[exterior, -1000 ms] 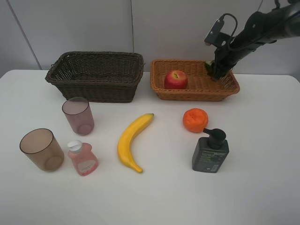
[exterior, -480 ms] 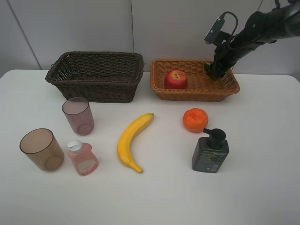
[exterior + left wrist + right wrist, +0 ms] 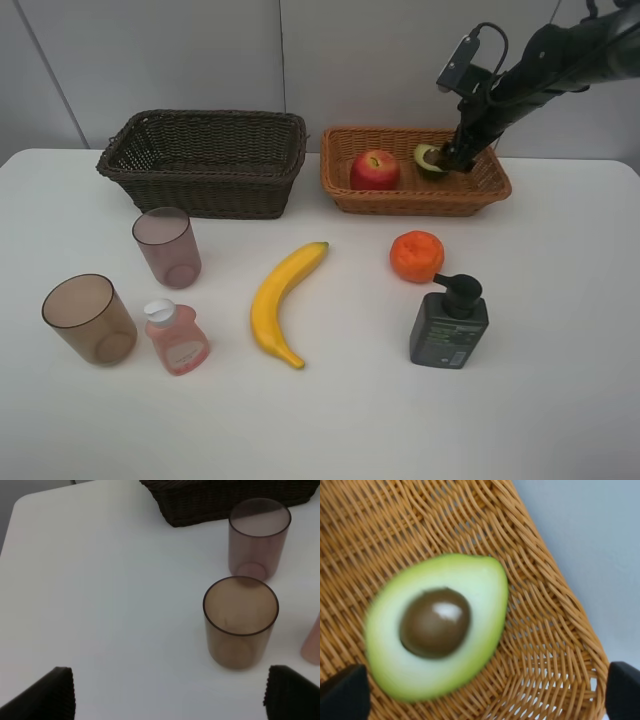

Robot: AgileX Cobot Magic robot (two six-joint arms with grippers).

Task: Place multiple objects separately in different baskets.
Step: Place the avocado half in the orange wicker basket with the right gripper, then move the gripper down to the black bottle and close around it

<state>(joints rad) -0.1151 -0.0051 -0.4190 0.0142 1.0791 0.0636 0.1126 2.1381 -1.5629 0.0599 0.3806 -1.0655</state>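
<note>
Left gripper (image 3: 170, 695) hangs spread wide over bare table near the brownish cup (image 3: 240, 622) at lower left of the overhead frame, gripping nothing. Farther back, upper right, the right gripper (image 3: 482, 692) is spread wide too. The halved avocado (image 3: 437, 625) lies unpinched, pit up, in the light basket (image 3: 400, 200) near the apple (image 3: 375, 170). White table (image 3: 560, 400), plain grey wall behind.

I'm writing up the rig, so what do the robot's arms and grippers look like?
The right arm is black, with a small boxy camera and a looping black cable at the wrist. Left gripper and right gripper end in black fingertips, the left ones ribbed.
</note>
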